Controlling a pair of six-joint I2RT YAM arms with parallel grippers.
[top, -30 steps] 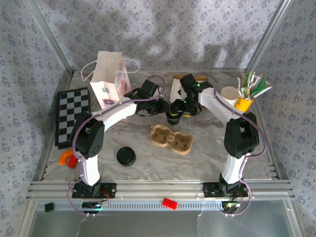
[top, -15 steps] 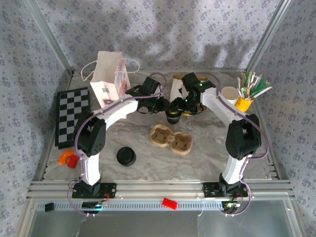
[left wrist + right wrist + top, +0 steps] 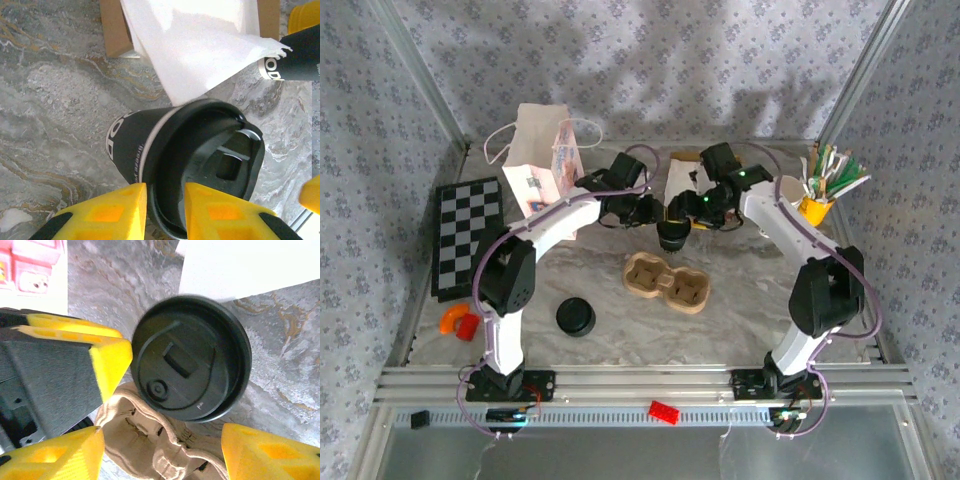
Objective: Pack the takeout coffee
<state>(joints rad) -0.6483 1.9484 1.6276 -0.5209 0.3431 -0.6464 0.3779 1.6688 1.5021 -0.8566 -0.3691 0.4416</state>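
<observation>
Still at 12 o'clock of the moulded pulp carrier, the coffee, a dark cup with a glossy round black lid, has the left gripper's part-open fingers at its side. The right gripper straddles it, yellow pads spread, apparently not touching. Its arm has risen since earlier.

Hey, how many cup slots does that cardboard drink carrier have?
2, side by side in the carrier on the table: the left well and the right well. Both look empty.
</observation>
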